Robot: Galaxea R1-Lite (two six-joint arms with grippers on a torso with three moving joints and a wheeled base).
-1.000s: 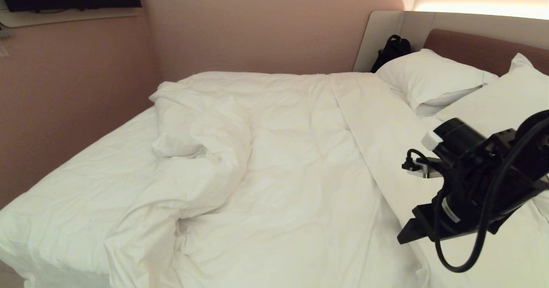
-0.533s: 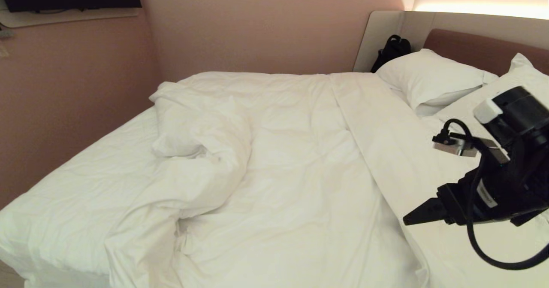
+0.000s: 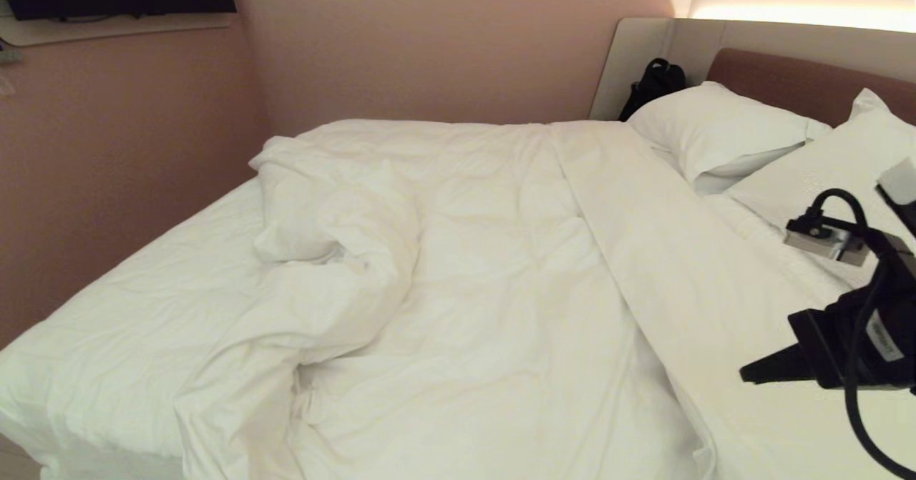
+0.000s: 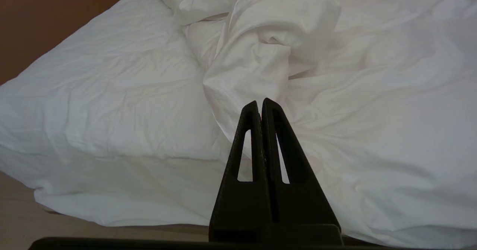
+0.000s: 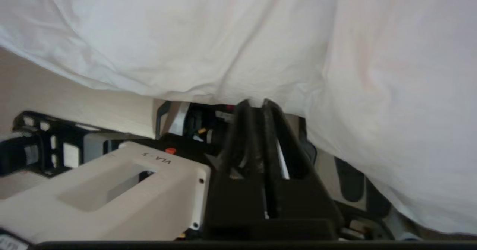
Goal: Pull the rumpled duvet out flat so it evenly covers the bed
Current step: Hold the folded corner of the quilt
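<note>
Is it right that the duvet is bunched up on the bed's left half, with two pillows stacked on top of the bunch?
Not quite. The head view shows the duvet bunched on the bed's left half, but the two pillows lie by the headboard, not on the bunch.

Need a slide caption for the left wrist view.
Shut left gripper poised above the rumpled duvet bunched on the bed.

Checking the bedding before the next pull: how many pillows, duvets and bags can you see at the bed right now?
Pillows: 2, far pillow and near pillow, both by the headboard.
Duvets: 1, the rumpled duvet.
Bags: 1, a black bag in the corner behind the far pillow.
Total: 4
</note>
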